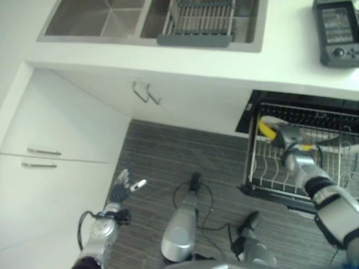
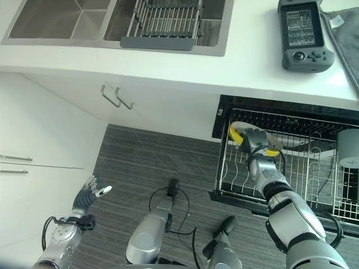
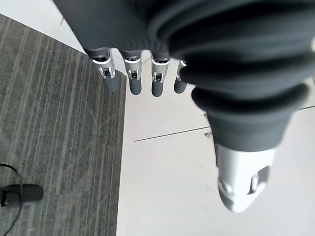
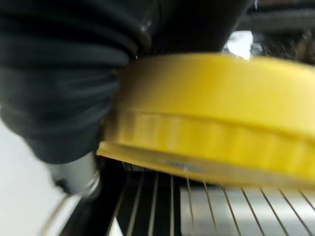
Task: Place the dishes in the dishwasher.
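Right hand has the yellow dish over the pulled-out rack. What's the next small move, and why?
Probably ease the right hand down so the yellow dish settles between the tines of the dishwasher rack, then finish letting go. The hand is opening around the dish near the rack's back left corner, and the right wrist view shows wires just under its rim. The left hand hangs open by the cabinets.

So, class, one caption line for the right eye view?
Right hand lowers a yellow dish into the pulled-out dishwasher rack.
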You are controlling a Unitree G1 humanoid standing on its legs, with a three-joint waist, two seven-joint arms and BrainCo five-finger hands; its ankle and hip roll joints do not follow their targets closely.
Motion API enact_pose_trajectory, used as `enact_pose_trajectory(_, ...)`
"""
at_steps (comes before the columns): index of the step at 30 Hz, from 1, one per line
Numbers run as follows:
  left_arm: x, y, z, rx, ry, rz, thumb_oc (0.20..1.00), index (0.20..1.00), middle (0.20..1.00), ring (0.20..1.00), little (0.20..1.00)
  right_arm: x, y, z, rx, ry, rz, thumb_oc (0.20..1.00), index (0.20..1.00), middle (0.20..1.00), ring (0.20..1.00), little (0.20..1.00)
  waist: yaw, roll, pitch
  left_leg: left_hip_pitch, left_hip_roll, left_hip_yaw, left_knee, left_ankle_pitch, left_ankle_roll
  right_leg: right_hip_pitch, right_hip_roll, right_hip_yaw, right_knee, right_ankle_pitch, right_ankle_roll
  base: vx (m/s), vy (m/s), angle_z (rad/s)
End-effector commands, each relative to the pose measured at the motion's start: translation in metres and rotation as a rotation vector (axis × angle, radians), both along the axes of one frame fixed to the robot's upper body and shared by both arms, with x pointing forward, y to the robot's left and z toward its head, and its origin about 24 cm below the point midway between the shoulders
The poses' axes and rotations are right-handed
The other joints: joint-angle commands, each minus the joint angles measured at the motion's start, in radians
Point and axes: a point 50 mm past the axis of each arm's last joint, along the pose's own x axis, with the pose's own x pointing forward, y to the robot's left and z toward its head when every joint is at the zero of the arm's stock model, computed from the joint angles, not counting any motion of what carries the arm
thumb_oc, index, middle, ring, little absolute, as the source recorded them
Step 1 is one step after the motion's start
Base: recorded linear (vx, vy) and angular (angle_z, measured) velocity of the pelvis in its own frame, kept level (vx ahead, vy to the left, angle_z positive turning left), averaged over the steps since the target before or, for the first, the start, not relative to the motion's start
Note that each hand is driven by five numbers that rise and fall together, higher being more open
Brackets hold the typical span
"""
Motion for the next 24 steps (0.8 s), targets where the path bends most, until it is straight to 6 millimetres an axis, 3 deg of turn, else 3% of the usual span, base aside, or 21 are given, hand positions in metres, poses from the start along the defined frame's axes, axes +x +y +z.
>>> enact_pose_trajectory(1, 0.012, -0.003, 0.008, 0.006, -0.065, -0.010, 1.000, 1.000, 1.000, 1.000, 1.000, -0.006, -0.003, -0.014, -0.022, 0.097, -0.009, 1.000, 1.000, 1.000, 1.000, 1.000, 0.033, -0.005, -0.001, -0.006, -0.001, -0.058, 0.000, -0.085, -0.017, -0.025, -0.085, 0.027, 0.027, 0.025, 0.075, 0.00, 0.000, 0.00)
enact_pose_trajectory(12, 0.012, -0.008, 0.006, 0.004, -0.050, -0.012, 1.000, 1.000, 1.000, 1.000, 1.000, -0.021, -0.034, -0.024, 0.111, 0.115, -0.271, 1.000, 1.000, 1.000, 1.000, 1.000, 0.015, -0.010, -0.003, 0.014, 0.005, -0.039, 0.000, -0.092, -0.016, -0.032, -0.086, 0.040, 0.040, 0.029, 0.070, 0.01, 0.006, -0.01)
enact_pose_trajectory(20, 0.011, -0.012, 0.003, 0.009, -0.020, -0.018, 1.000, 1.000, 1.000, 1.000, 1.000, -0.028, -0.047, -0.030, 0.429, 0.154, -0.464, 1.000, 1.000, 1.000, 1.000, 1.000, -0.004, -0.015, -0.017, 0.036, 0.007, -0.024, 0.000, -0.095, -0.015, -0.030, -0.087, 0.054, 0.045, 0.025, 0.063, 0.03, 0.039, -0.04)
enact_pose_trajectory(24, 0.008, -0.012, 0.001, 0.019, 0.006, -0.021, 1.000, 1.000, 1.000, 1.000, 1.000, -0.031, -0.052, -0.032, 0.663, 0.168, -0.508, 1.000, 1.000, 1.000, 1.000, 1.000, -0.013, -0.035, -0.031, 0.061, 0.018, -0.009, 0.000, -0.102, -0.017, -0.011, -0.079, 0.060, 0.043, 0.021, 0.062, 0.03, 0.025, -0.07)
